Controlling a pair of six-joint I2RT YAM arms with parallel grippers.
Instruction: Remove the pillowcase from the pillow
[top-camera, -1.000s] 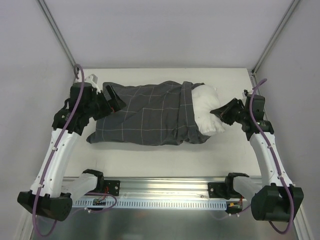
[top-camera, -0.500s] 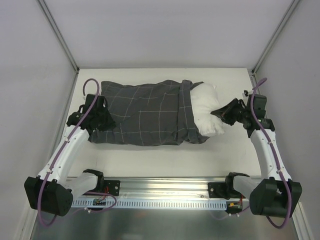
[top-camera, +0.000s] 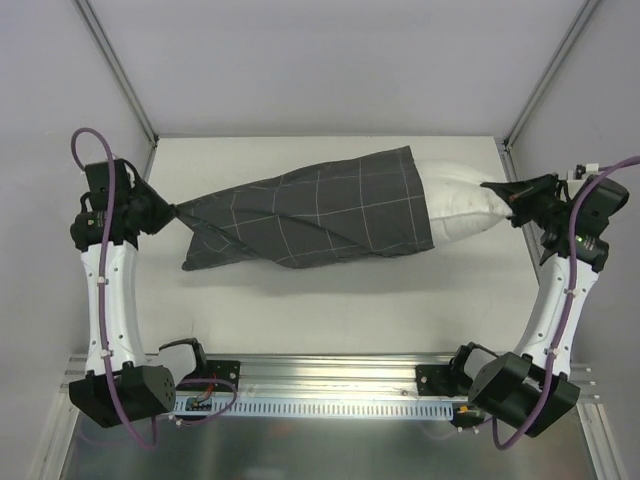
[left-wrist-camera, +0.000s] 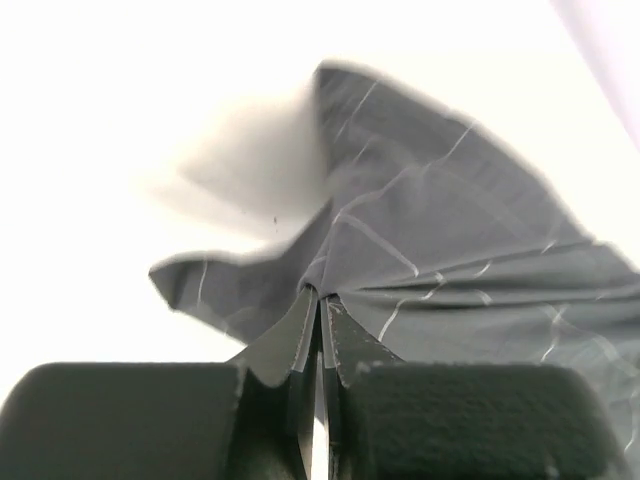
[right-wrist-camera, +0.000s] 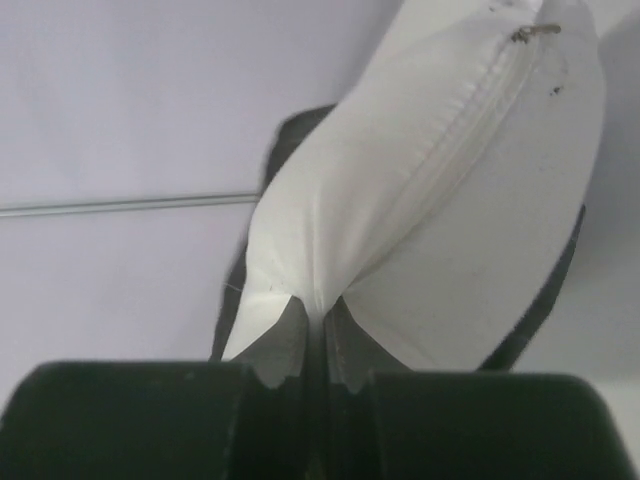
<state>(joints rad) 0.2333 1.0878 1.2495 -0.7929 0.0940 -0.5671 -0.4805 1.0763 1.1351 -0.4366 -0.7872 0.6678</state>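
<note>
Closest in, at the bottom middle of my left wrist's view, my left claw is closing almost completely. The two fingers are leaving only a sliver between them, and they are pinching a gathered corner of the pillowcase. From that pinch the dark grey checked cloth is fanning out toward the upper right of the frame, with one loose fold drooping to the left.

My right claw is doing the same at the bottom middle of its own view. It is shut down tight on a corner of the white pillow, whose zip seam is running up toward the upper right. A little dark cloth is showing behind the pillow's edges.

In the overhead view my two arms are rising from the rail at the bottom and spreading to the left and right edges of the frame. Between them the bundle is stretching across the middle of the white table — the pillowcase is taking up the left and centre, narrowing to a point at my left claw. The bare end of the pillow is sticking out of the cover's open mouth at right of centre and tapering to my right claw. Most of the pillow is lying hidden inside the cover — how much of the bundle is touching the table, I cannot tell.
</note>
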